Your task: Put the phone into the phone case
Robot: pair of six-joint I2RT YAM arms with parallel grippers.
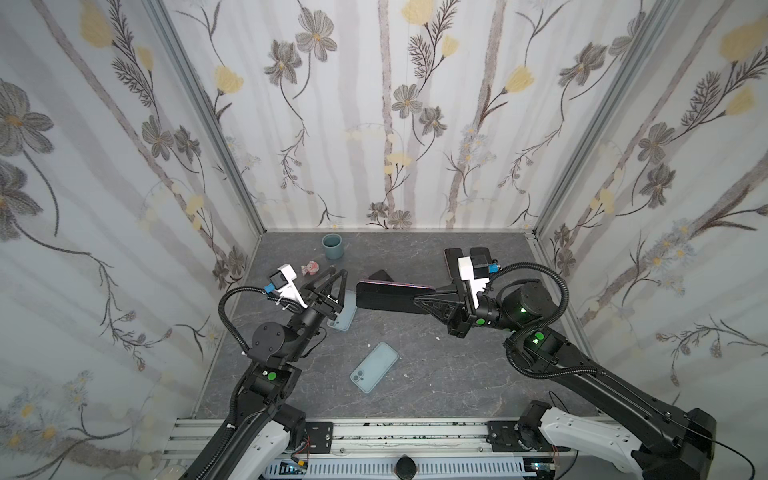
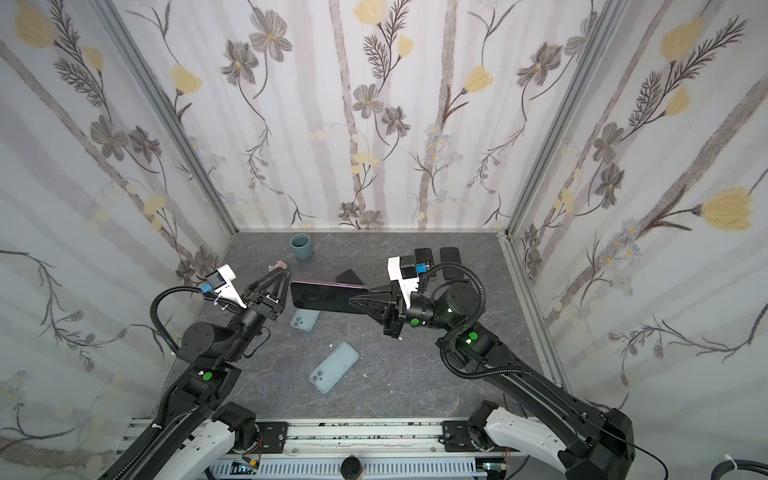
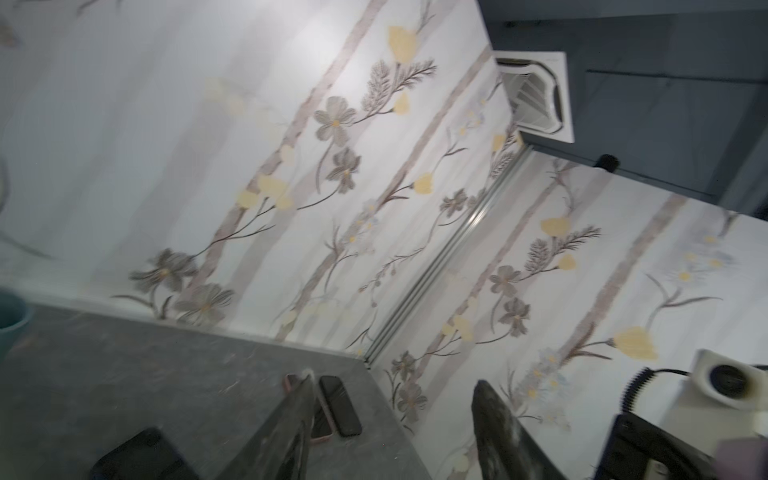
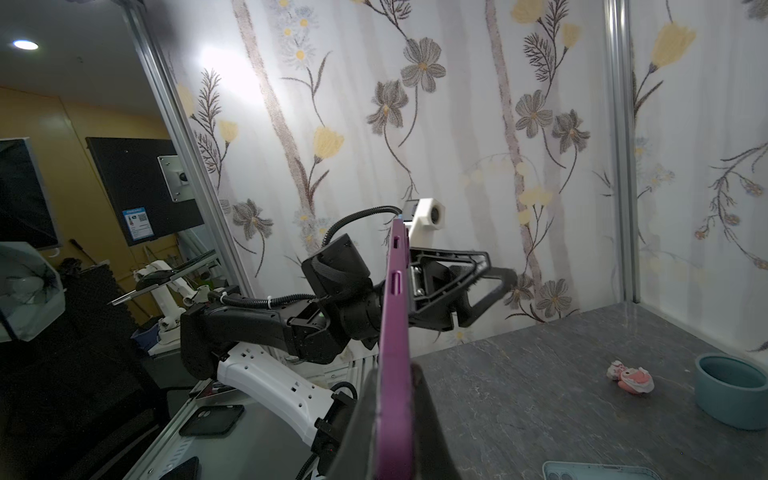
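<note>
Pale blue phone case [image 1: 374,368] is laid flat on the bench [image 1: 436,374]. Behind it and raised, the phone [image 1: 384,299] is pinched at one end by the right fingers [image 1: 436,301], on its long edge, long axis level, free end pointed at the left fingers [image 1: 342,286], which are spread.

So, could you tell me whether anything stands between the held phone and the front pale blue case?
Nothing visible does: the right gripper holds the phone in the air, and the pale blue case lies uncovered on the table nearer the front.
</note>
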